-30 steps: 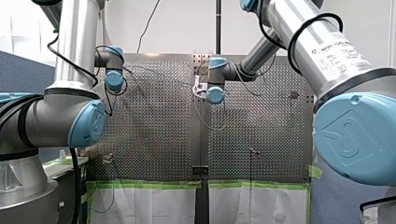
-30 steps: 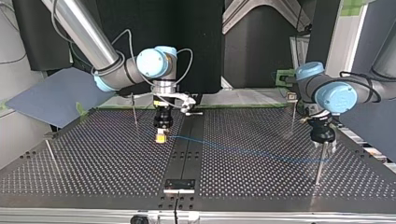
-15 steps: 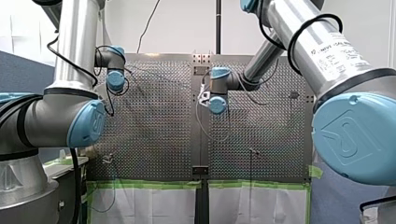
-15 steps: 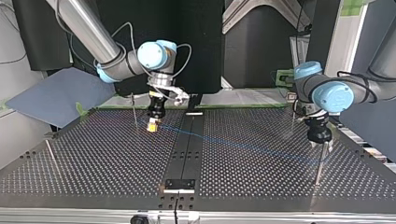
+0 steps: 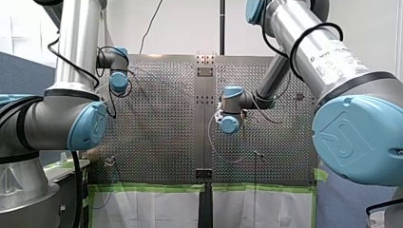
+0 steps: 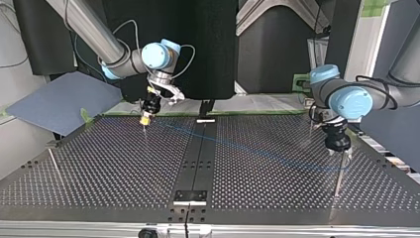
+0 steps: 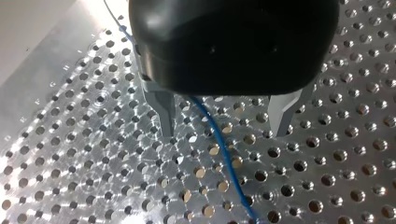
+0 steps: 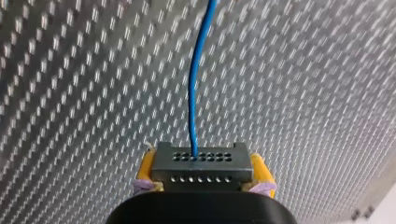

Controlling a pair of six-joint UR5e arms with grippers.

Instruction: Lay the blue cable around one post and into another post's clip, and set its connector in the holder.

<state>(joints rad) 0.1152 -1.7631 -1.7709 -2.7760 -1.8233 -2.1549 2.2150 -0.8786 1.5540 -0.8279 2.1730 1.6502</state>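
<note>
My right gripper (image 8: 202, 173) is shut on the grey connector (image 8: 201, 161), its yellow pads (image 8: 145, 169) on both sides. The blue cable (image 8: 195, 88) leaves the connector's face and runs ahead over the plate. In the top view my right gripper (image 6: 145, 119) hangs at the far left, right beside a thin post (image 6: 143, 131). From there the blue cable (image 6: 257, 151) stretches across to the post (image 6: 339, 173) at the right. My left gripper (image 6: 341, 151) hovers over that post. Its metal fingers (image 7: 162, 112) stand open, with the blue cable (image 7: 223, 149) lying on the plate between them.
The perforated table (image 6: 114, 168) carries further thin posts at the top view's left (image 6: 53, 161) and far right (image 6: 310, 121). A small black holder (image 6: 189, 195) sits on the centre strip near the front edge. A white bar (image 6: 205, 120) lies at the strip's far end.
My right gripper has carried the connector toward the top view's far left, up to the thin post, and the cable has swung with it. My left gripper has barely shifted.
</note>
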